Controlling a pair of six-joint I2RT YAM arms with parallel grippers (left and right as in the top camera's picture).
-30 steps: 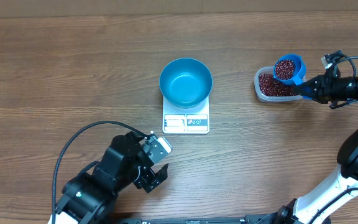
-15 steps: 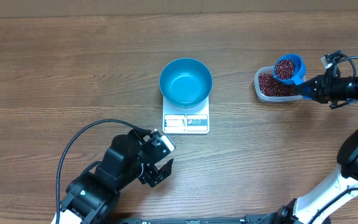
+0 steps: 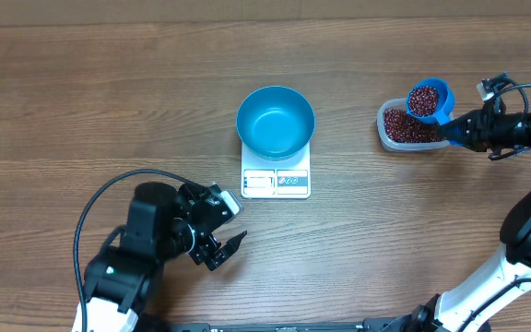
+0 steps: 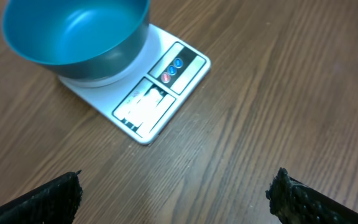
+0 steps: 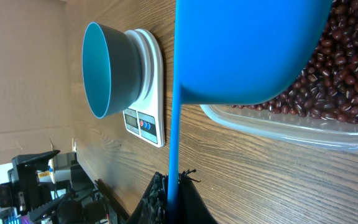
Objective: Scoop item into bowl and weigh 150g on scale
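Note:
The teal bowl [image 3: 276,121] stands empty on the white scale [image 3: 276,182] at mid-table. In the left wrist view the bowl [image 4: 73,31] and scale [image 4: 160,93] lie ahead of my left gripper [image 4: 178,193], which is open and holds nothing. That left gripper [image 3: 227,226] hovers just front-left of the scale. My right gripper [image 3: 456,131] is shut on the handle of a blue scoop [image 3: 429,101] heaped with red-brown beans [image 3: 423,100]. The scoop hangs over a clear tub [image 3: 387,135] of more beans [image 5: 340,74]. Its thin handle [image 5: 174,155] runs between my right gripper [image 5: 174,186] jaws.
The left arm's black cable [image 3: 109,198] loops over the front-left of the table. The right arm's body [image 3: 524,231] stands along the right edge. In the right wrist view the bowl [image 5: 104,68] and scale [image 5: 148,93] lie to the left of the scoop [image 5: 247,50].
The left arm has turned a little, with its open gripper still in nearly the same place as before. The right arm and the loaded scoop have not moved.

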